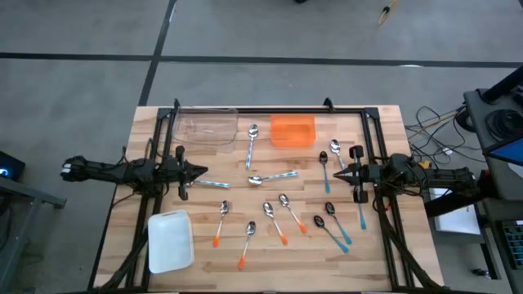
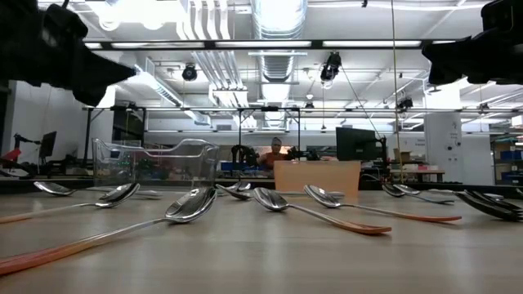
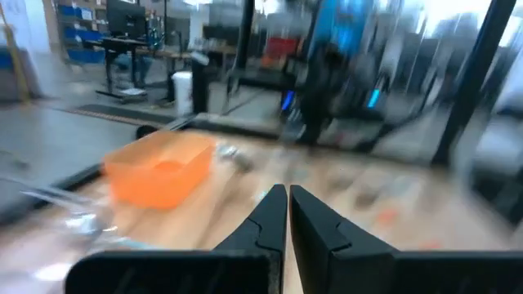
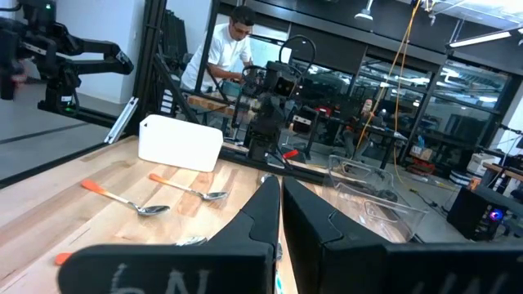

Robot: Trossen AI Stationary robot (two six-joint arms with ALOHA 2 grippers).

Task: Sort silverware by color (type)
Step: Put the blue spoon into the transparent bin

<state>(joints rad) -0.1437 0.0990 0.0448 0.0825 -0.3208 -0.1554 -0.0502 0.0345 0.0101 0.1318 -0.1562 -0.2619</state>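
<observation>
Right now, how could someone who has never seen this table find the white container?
Look at the wooden table from above and go to the left arm's side, to the corner nearest the bottom edge. The white container sits there, alone beside the orange-handled spoons. It is opaque white; the other two containers are clear and orange.

I work at a pale wooden plank table (image 1: 245,269) standing on a grey floor (image 1: 73,90) crossed by dark seams. Beyond my table, a high ceiling carries silver round ducts (image 2: 278,16) and long strip lights (image 2: 163,45). A dark computer monitor (image 2: 354,144) stands behind. A person in a white shirt (image 4: 221,49) bends over a far workbench. Blue storage shelving (image 3: 82,33) lines one wall.
</observation>
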